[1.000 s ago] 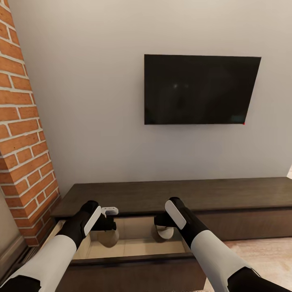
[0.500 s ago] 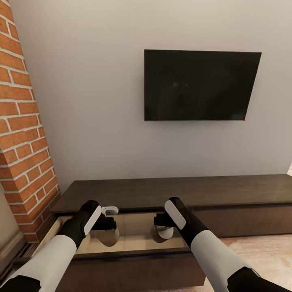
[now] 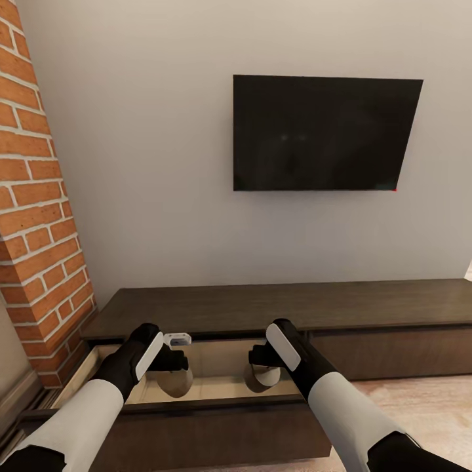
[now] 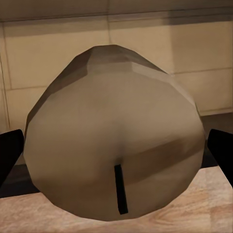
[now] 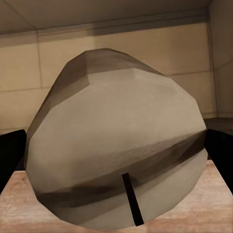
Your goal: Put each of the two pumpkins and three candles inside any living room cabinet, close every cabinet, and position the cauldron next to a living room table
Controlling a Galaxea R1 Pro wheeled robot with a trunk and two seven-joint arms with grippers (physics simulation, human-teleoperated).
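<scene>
The cabinet [image 3: 275, 307] is a long, low, dark brown unit under the wall. Its left drawer [image 3: 216, 362] is pulled out and shows a pale wood inside. My left gripper [image 3: 174, 372] is shut on a tan candle [image 3: 176, 385] over that drawer. In the left wrist view the candle [image 4: 114, 131] sits wick-end toward the camera between dark fingertips [image 4: 10, 154]. My right gripper [image 3: 263, 368] is shut on a second candle [image 3: 262, 379], also above the drawer. In the right wrist view that candle [image 5: 116, 141] is flanked by fingertips [image 5: 221, 145]. Pumpkins and cauldron are out of view.
A black TV [image 3: 324, 131] hangs on the grey wall above the cabinet. A brick column [image 3: 39, 216] stands at the left, close to the drawer's end. The cabinet's right drawer fronts [image 3: 393, 351] are shut. Pale wood floor [image 3: 426, 406] lies at the right.
The whole picture has slid upward a little, so the camera has moved. Both arms keep their place and their candles over the open drawer.
</scene>
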